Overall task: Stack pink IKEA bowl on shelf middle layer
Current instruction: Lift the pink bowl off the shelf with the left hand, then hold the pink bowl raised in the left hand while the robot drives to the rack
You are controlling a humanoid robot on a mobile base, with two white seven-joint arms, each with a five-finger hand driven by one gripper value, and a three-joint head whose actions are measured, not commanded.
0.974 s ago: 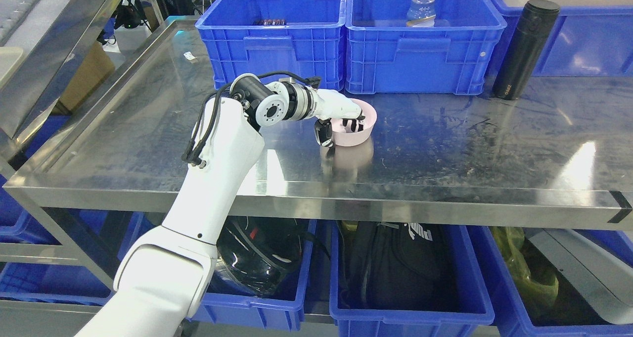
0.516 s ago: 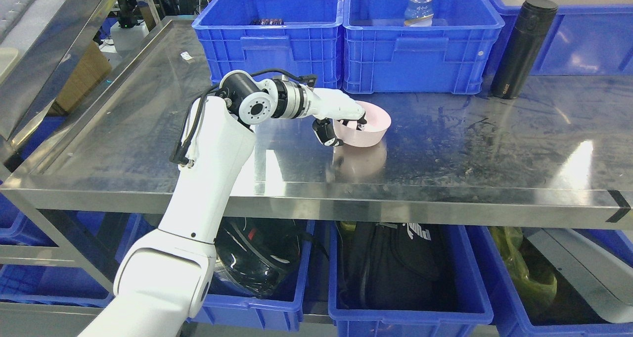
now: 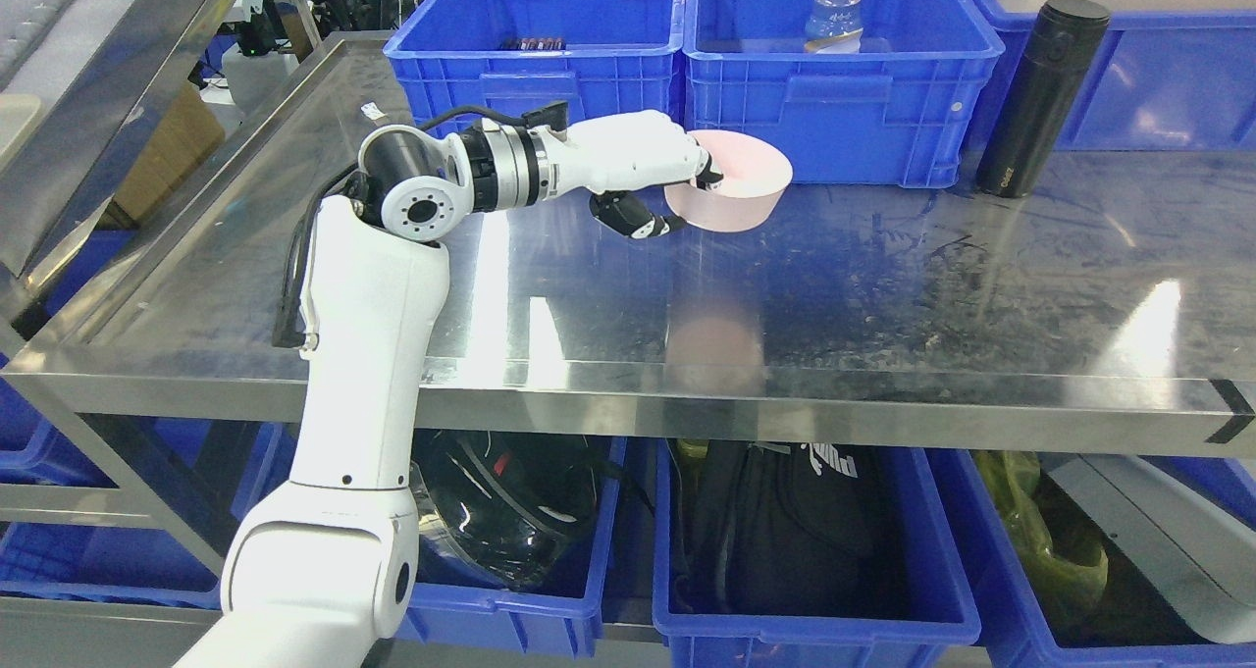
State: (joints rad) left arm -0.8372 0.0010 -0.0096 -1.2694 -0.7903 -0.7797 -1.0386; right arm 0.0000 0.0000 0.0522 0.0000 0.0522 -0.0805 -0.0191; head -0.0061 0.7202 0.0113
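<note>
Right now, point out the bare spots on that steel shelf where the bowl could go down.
The steel shelf lies bare from its front edge back to the blue bins, and rightward past the black flask. The left stretch beside the arm is bare too. The back is crowded with bins. The left hand holds the pink bowl above the shelf.

The left arm is raised from the lower left, bent sharply at the elbow, with the forearm stretched level toward the right. The left hand is closed on the near rim of the pink bowl, fingers hooked over the edge, thumb pressed beneath.
</note>
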